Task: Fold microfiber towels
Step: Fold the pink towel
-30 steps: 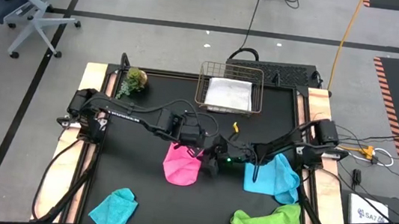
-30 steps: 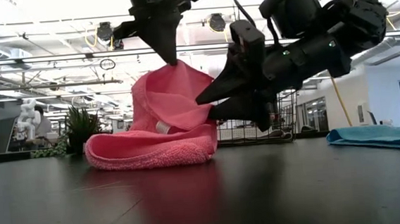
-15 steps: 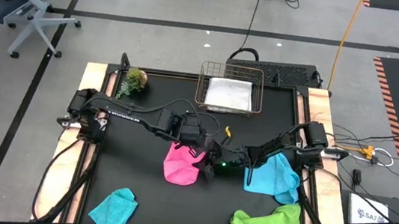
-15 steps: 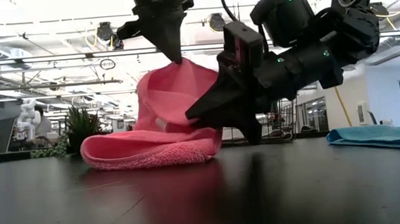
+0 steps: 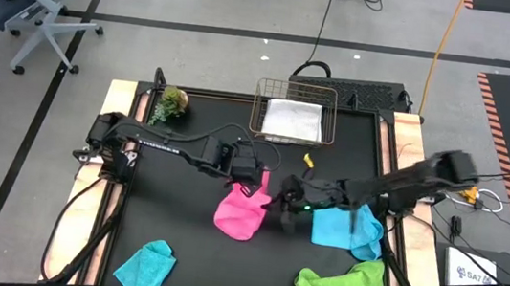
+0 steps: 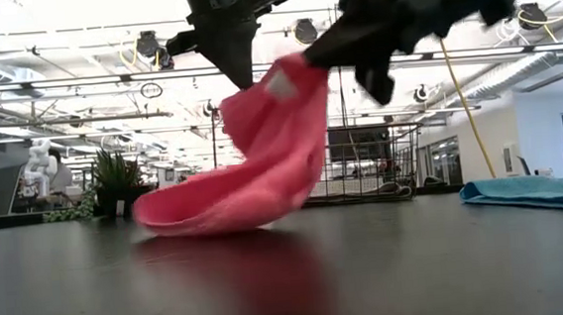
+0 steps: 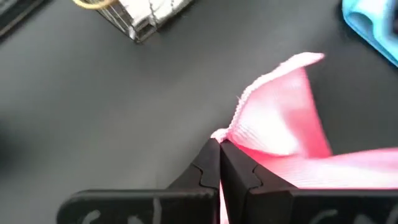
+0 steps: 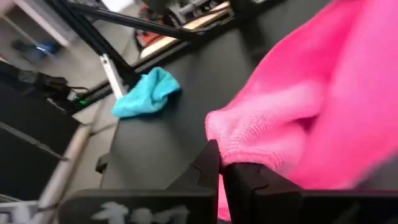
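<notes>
The right gripper [image 8: 220, 163] has just snapped closed on a corner of the hot pink towel [image 5: 240, 209], joining the left gripper [image 7: 220, 151] (already clamped on another corner beside it). The towel now hangs between them, ready for folding.

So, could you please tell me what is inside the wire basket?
A folded white towel lies in the basket, filling most of it. Anything beneath the towel is covered and cannot be seen.
</notes>
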Tool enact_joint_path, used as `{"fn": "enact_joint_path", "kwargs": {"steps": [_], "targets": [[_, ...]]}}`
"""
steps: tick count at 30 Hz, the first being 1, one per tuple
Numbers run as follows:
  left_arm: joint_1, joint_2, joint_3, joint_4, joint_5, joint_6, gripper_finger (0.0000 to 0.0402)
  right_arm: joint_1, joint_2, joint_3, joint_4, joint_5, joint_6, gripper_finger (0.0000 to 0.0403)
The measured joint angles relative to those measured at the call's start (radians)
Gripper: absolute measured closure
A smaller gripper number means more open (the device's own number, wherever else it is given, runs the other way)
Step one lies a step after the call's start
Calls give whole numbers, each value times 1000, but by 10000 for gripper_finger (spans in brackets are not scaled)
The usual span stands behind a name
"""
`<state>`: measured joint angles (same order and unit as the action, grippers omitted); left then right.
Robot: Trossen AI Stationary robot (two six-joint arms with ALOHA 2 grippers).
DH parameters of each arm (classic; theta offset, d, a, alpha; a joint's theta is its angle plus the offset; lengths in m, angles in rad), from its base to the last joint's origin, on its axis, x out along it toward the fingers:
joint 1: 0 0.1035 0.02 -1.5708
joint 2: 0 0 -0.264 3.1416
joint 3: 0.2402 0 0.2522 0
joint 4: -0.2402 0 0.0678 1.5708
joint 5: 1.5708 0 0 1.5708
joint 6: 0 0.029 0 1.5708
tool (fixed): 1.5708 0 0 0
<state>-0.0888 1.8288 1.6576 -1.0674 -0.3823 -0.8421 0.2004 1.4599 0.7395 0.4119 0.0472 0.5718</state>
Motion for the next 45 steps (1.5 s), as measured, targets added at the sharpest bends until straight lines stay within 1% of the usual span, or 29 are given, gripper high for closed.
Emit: {"fn": "enact_joint_path", "kwargs": {"steps": [2,6,8,10,12,14,17,20,22,25,29,32,34,36,38,40,41,43,45], "targets": [[1,-12,0,18,-33,1,399,16,-95,0,-108,47,-10,402],[1,-59,0,48,-118,1,400,40,-258,0,-252,127,-13,402],[1,-94,0,67,-160,3,400,46,-323,0,-294,158,-14,402],[-1,-132,0,125,-203,20,400,46,-377,0,-306,174,-20,402],[-7,-168,0,172,-239,49,400,46,-416,-1,-311,208,-36,402],[-14,-199,1,238,-265,86,400,46,-445,-1,-304,219,-43,402],[-24,-235,1,285,-289,128,400,52,-454,0,-238,206,-42,402],[-25,-251,1,304,-311,156,400,52,-468,7,-170,138,-127,403],[-17,-256,0,307,-319,171,400,30,-494,39,-171,132,-187,403],[-7,-259,1,309,-322,171,400,-1,-531,87,-184,139,-215,403],[-15,-256,1,287,-299,160,400,27,-543,104,-201,80,-139,403],[-31,-257,1,227,-294,127,400,62,-541,104,-221,80,-104,403],[-39,-257,1,190,-295,103,400,59,-544,104,-231,95,-119,403],[-44,-257,1,166,-307,96,401,37,-561,103,-243,150,-149,403],[-44,-257,1,165,-313,95,401,8,-569,104,-232,179,-106,403],[-44,-257,1,167,-298,75,401,3,-549,104,-228,121,-19,403],[-48,-257,1,168,-284,57,401,18,-527,104,-218,91,10,403],[-69,-257,1,172,-254,25,401,54,-482,101,-190,49,32,403],[-101,-257,1,175,-247,10,401,67,-446,97,-182,40,27,403]]}}
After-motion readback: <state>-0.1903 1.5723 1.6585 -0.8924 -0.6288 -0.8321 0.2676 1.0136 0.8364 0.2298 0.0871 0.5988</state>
